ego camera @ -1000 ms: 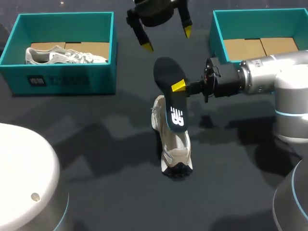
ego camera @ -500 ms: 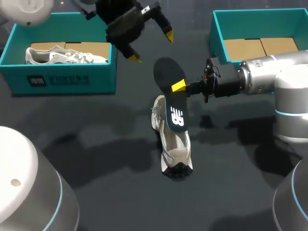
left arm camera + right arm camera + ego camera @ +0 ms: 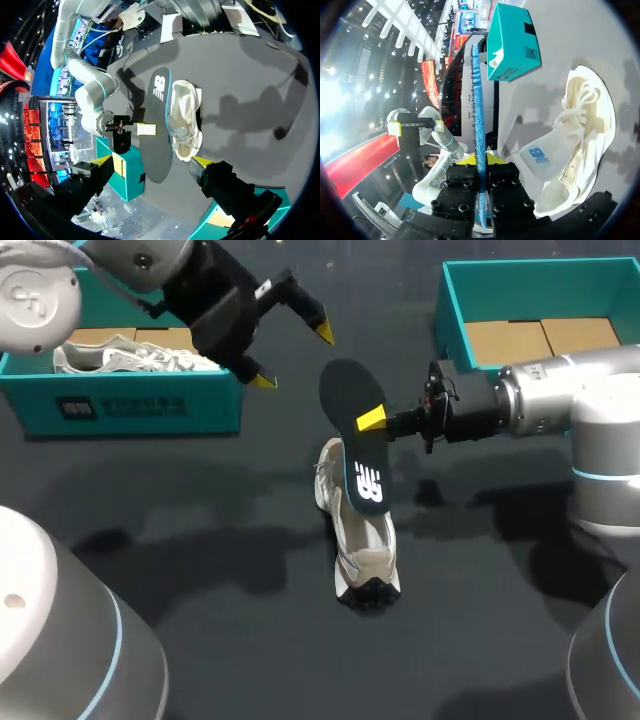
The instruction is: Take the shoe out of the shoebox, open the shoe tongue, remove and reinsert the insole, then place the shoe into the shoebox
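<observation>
The right claw [image 3: 372, 420] pinches the insole [image 3: 355, 455] by one long edge, yellow tips closed on it from both sides, so the thin sheet hangs tilted, heel end low, just above the shoe [image 3: 362, 540]. That narrow edge grip is the risk: I'd judge the bendy foam could swivel or slide out, or its tip could catch on the collar and fold when pushed back in. The shoe lies on the dark worktop [image 3: 200, 540] with nothing steadying it (a nudge could skate it away). The left claw [image 3: 292, 355] hovers wide and empty, far left beside a teal shoebox [image 3: 140, 405]. The insole is smooth and black on top; the shoe is cream mesh with laces and a knobbly sole.
</observation>
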Controlling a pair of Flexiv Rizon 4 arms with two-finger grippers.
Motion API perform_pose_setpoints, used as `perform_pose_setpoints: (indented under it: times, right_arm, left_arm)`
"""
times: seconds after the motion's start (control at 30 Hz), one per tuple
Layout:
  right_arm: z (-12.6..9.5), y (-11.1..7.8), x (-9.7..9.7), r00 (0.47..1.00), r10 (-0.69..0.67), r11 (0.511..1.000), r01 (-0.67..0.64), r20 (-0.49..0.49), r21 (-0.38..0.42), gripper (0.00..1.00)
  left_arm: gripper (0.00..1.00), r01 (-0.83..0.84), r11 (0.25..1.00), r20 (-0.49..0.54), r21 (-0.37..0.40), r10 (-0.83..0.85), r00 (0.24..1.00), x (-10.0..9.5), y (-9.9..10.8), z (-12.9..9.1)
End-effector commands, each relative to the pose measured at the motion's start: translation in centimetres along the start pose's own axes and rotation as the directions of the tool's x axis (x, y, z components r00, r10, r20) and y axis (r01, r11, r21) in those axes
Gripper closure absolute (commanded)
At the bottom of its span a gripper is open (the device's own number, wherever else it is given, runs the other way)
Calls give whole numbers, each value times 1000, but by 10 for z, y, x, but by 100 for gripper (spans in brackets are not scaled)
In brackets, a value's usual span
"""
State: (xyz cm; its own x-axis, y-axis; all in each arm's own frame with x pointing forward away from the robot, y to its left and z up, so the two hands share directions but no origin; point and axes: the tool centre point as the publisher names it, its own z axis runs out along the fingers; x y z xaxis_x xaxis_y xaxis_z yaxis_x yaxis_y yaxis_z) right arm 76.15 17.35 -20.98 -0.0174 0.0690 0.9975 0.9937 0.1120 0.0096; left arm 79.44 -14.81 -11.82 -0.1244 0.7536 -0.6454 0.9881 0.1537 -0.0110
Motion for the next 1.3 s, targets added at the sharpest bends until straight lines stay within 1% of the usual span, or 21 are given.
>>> perform_pose_setpoints:
  times: [0.03, 0.33, 0.37, 0.4, 0.43, 0.47, 0.5, 0.57, 0.6, 0.63, 0.67, 0.7, 1.0, 1.03, 1.07, 1.23, 1.27, 1.3]
  right_arm:
    - [1, -1, 0, 1000, 0, 1000, 0, 2, -2, 100]
    - [1, -1, 0, 1000, 0, 1000, 0, 2, -2, 100]
    - [1, -1, 0, 1000, 0, 1000, 0, 2, -2, 100]
    - [1, -1, 0, 1000, 0, 1000, 0, 2, -2, 100]
    - [1, -1, 0, 1000, 0, 1000, 0, 2, -2, 100]
    - [1, -1, 0, 1000, 0, 1000, 0, 2, -2, 100]
    - [1, -1, 0, 1000, 0, 1000, 0, 2, -2, 100]
    - [1, -1, 0, 1000, 0, 1000, 0, 2, -2, 100]
    - [1, -1, 0, 1000, 0, 1000, 0, 2, -2, 100]
    - [1, -1, 0, 1000, 0, 1000, 0, 2, -2, 100]
    - [1, -1, 0, 1000, 0, 1000, 0, 2, -2, 100]
    - [1, -1, 0, 1000, 0, 1000, 0, 2, -2, 100]
    - [1, -1, 0, 1000, 0, 1000, 0, 2, -2, 100]
    - [1, -1, 0, 1000, 0, 1000, 0, 2, -2, 100]
    - [1, -1, 0, 1000, 0, 1000, 0, 2, -2, 100]
    - [1, -1, 0, 1000, 0, 1000, 0, 2, -2, 100]
    - [1, -1, 0, 1000, 0, 1000, 0, 2, -2, 100]
    - [1, -1, 0, 1000, 0, 1000, 0, 2, -2, 100]
  left_arm:
    - [0, -15, 1000, 275, -19, 19, 961, 18, 0, -4]
    - [0, -15, 1000, 275, -19, 19, 961, 18, 0, -4]
    - [0, 2, 1000, 295, -17, 3, 955, 19, 0, 2]
    - [0, -10, 999, 325, 34, -1, 946, 20, 1, 8]
    - [0, 12, 1000, 314, 15, -16, 949, 21, 2, 14]
    - [0, 15, 1000, 336, -13, -10, 942, 22, 2, 19]
    - [0, 22, 1000, 345, -1, -20, 938, 22, 4, 25]
    - [0, 40, 998, 365, -53, -18, 931, 21, 6, 36]
    - [0, 57, 997, 378, -45, -36, 925, 22, 7, 40]
    - [0, 67, 995, 421, -78, -28, 907, 22, 10, 44]
    - [0, 74, 992, 419, -99, -26, 908, 23, 13, 50]
    - [0, 91, 993, 416, -71, -53, 908, 23, 18, 54]
    - [0, 91, 993, 416, -71, -53, 908, 23, 18, 54]
    - [0, 84, 994, 412, -76, -46, 910, 23, 17, 61]
    - [0, 79, 995, 420, -56, -48, 906, 25, 17, 67]
    - [0, 94, 994, 495, -59, -53, 867, 32, 19, 82]
    - [0, 100, 994, 516, -36, -68, 854, 33, 21, 84]
    - [0, 79, 997, 574, -19, -54, 817, 35, 21, 86]
